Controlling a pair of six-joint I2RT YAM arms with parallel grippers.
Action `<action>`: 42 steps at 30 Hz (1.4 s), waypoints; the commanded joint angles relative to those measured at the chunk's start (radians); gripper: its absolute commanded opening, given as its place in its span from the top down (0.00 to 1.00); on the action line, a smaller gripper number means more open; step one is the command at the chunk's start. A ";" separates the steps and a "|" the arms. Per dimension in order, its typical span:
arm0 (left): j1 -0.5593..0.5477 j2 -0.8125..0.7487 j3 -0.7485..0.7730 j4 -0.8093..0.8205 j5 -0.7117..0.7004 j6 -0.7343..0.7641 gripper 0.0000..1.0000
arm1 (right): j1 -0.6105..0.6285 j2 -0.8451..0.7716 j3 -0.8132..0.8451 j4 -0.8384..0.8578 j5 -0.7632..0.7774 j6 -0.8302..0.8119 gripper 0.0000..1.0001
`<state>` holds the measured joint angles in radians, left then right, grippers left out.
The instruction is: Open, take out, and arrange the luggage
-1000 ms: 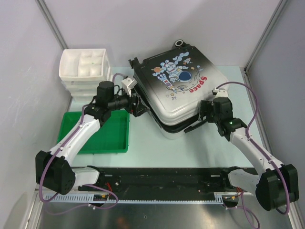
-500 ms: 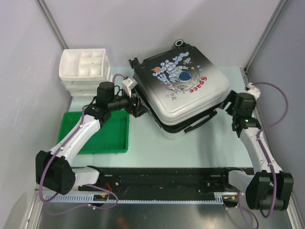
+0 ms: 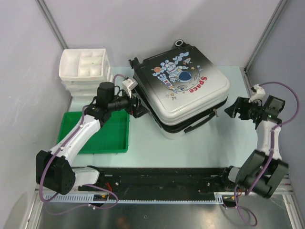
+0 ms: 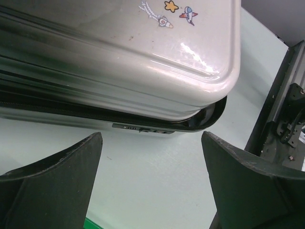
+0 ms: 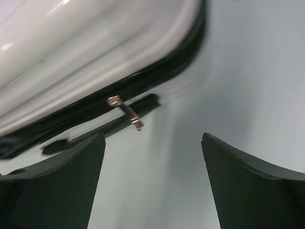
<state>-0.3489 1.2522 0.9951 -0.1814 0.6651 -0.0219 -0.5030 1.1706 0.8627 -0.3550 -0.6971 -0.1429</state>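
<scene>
The luggage [image 3: 183,90] lies flat at the table's middle back, astronaut picture and "Space" lettering facing up, its zip line partly open. My left gripper [image 3: 137,108] stands open at its left side, a short gap away. In the left wrist view the silver shell [image 4: 119,52] fills the top, and bare table shows between the left gripper's [image 4: 152,143] fingers. My right gripper [image 3: 230,110] is open just right of the luggage's right corner, pointing at it. In the right wrist view a metal zipper pull [image 5: 126,113] hangs from the luggage [image 5: 86,52] ahead of the empty right gripper [image 5: 152,143].
A white compartmented drawer box [image 3: 86,69] stands at the back left. A flat green tray [image 3: 95,133] lies under my left arm. A black rail [image 3: 162,179] runs along the front edge. Grey walls close in both sides, the right one near my right arm.
My right arm has swung from the luggage's front handle out to the right and now faces its right corner. The left arm and the luggage have not moved.
</scene>
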 commanded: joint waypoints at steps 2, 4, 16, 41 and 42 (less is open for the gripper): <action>0.004 -0.005 0.017 0.022 0.079 0.046 0.10 | 0.014 0.171 0.079 -0.150 -0.439 -0.367 0.18; 0.004 0.000 0.023 0.023 0.085 0.048 0.10 | 0.059 0.215 0.082 -0.145 -0.440 -0.423 0.20; 0.004 0.001 0.034 0.022 0.110 0.042 0.10 | 0.199 0.345 0.081 0.048 -0.348 -0.382 0.32; -0.491 0.019 0.295 -0.151 -0.245 0.444 0.08 | 0.053 0.313 0.059 0.326 -0.101 -0.170 1.00; -0.531 0.082 0.321 -0.151 -0.274 0.456 0.08 | 0.057 0.317 0.058 0.339 -0.094 -0.162 1.00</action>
<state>-0.7033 1.2266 1.1976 -0.3187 0.5800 0.2413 -0.4351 1.5261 0.9100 -0.2016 -0.9398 -0.3653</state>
